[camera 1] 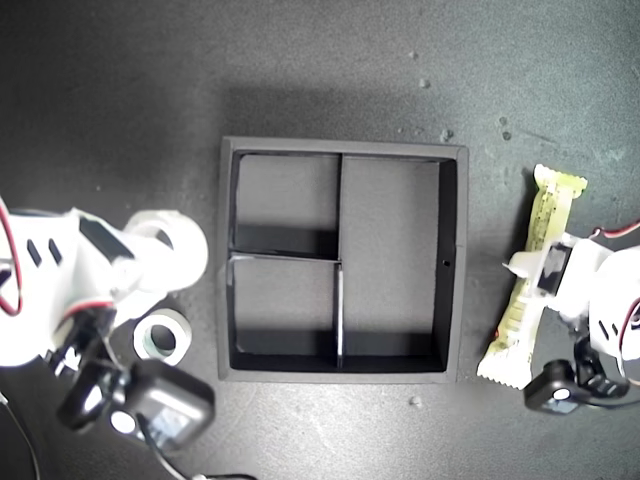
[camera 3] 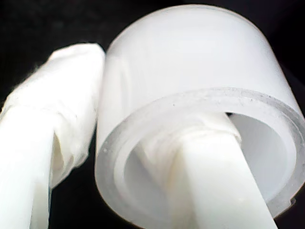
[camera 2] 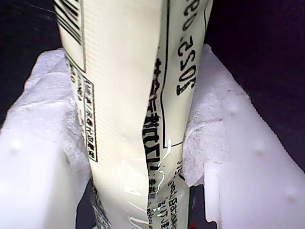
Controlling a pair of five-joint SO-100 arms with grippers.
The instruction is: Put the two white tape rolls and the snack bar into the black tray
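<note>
first pincer [camera 2: 143,157] clamping snack bar [camera 2: 128,95]

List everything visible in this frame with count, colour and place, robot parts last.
black tray: 1, matte black, centre of the exterior view, three compartments, all unfilled.
larger tape roll: 1, white, off the tray's side toward the exterior view's left, one finger through its hole and one outside its wall.
smaller tape roll: 1, white with a greenish core, lying flat on the surface just below the larger roll in the exterior view.
snack bar: 1, cream and yellow-green, lying lengthwise beside the tray at the exterior view's right.
my first gripper: 1, white, straddling the snack bar.
my second gripper: 1, white, on the larger tape roll.
</note>
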